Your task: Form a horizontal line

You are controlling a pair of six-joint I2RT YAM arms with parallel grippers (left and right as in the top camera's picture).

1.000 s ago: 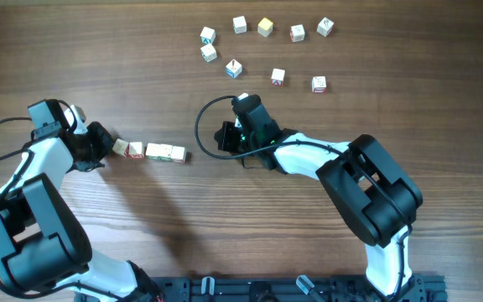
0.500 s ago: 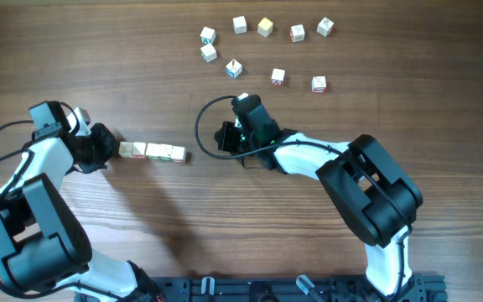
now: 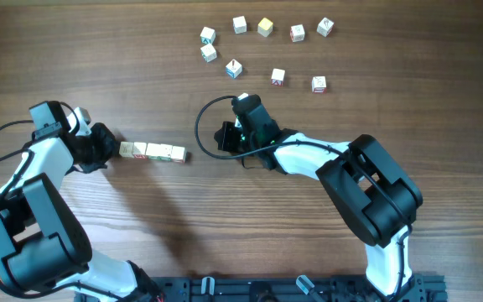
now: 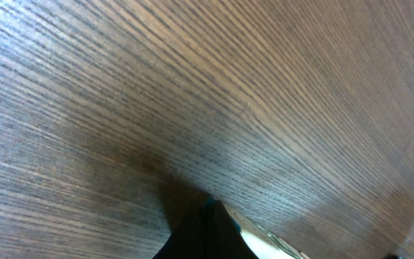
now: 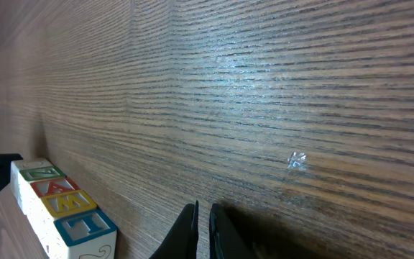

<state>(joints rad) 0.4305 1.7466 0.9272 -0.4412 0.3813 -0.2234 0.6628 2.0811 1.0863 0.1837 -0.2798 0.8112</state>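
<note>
Five cubes of horizontal line [image 3: 152,152] lie touching on desk [image 3: 434,126], left end effector [image 3: 107,149] at its end, opening can't tell, right end effector [image 5: 203,223] near-closed, empty; looks done, next: retract w/o nudging.

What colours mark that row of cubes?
Row of cubes: green, red and blue marks, clearest in right wrist view.

- Forming the horizontal line [image 3: 153,153]: five small whitish cubes touching edge to edge in a short straight bar.
- Running left to right, lying flat, with no gaps showing from overhead.
- Sitting left of centre in the scene, at middle depth.
- Showing red and green face marks from above.
- Displaying framed letters in green, red and blue on top in the right wrist view.
</note>
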